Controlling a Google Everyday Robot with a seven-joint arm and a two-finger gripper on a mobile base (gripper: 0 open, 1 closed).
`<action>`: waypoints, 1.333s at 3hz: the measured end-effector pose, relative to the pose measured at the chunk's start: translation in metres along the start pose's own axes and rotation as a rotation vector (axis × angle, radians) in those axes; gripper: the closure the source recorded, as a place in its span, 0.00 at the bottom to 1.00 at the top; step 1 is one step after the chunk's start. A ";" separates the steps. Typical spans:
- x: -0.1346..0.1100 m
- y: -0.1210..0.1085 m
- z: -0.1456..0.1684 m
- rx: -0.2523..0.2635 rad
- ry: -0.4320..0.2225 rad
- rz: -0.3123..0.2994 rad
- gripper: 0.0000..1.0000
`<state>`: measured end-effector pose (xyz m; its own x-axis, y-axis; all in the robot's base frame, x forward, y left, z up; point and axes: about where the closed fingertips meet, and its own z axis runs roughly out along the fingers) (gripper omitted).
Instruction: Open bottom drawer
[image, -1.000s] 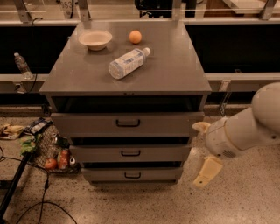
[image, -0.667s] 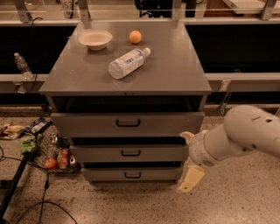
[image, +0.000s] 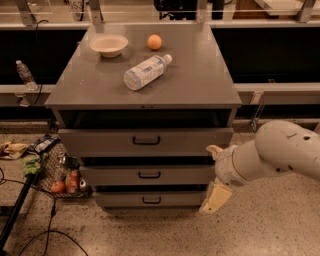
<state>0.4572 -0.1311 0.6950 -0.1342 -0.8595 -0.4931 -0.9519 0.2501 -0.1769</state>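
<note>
Gripper (image: 214, 174) by desk (image: 200, 75) right-front, fingers spread, nothing held. Bottom drawer (image: 120, 199) handle (image: 151, 200) sits left & a bit lower; bar runs left-right.

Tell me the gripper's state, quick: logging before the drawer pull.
Gripper: open; it is right of the bottom drawer, off its handle.

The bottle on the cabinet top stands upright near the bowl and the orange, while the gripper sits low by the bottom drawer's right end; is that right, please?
Not quite: the camera view shows the bottle lying on its side, not upright. The rest holds: it is on the cabinet top near the bowl and orange, and the gripper is low by the bottom drawer's right end.
</note>
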 end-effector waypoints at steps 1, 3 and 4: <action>0.010 -0.001 0.033 0.006 -0.046 0.039 0.00; 0.061 -0.010 0.198 -0.074 -0.119 0.063 0.00; 0.084 -0.008 0.264 -0.156 -0.090 0.041 0.00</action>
<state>0.5261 -0.0875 0.4299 -0.1555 -0.8051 -0.5723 -0.9783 0.2060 -0.0240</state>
